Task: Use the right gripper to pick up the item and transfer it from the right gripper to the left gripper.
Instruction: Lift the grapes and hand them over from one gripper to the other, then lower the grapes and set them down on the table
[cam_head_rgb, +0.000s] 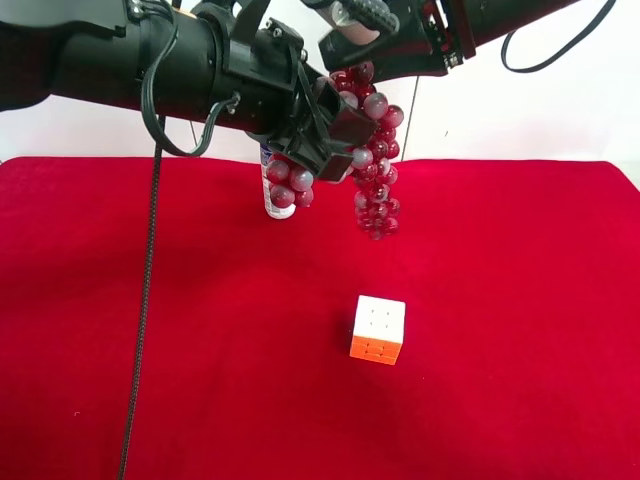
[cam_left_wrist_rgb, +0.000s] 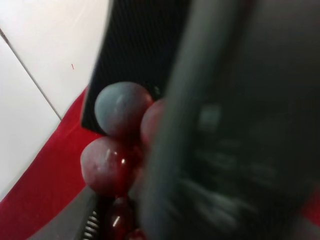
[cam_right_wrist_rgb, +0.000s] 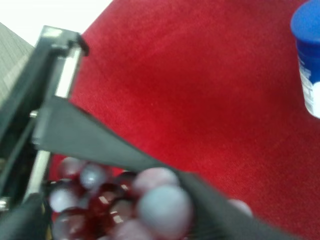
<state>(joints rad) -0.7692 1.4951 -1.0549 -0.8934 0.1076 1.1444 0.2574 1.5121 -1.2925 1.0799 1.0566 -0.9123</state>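
the grapes (cam_head_rgb: 376, 195) hang high over the red cloth (cam_head_rgb: 520, 300), clamped in the left gripper (cam_head_rgb: 338, 135). the right gripper (cam_head_rgb: 365, 45) is at the bunch's top; its grip i cannot tell.

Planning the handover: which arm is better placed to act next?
Right. The left claw brackets the grapes mid-bunch, below the right claw at their top; drawing the right one away looks like the next move.

The grapes (cam_head_rgb: 376, 182) are frosty dark red-purple, the cube (cam_head_rgb: 378, 329) white-and-orange, the tablecloth (cam_head_rgb: 510, 350) plain red.
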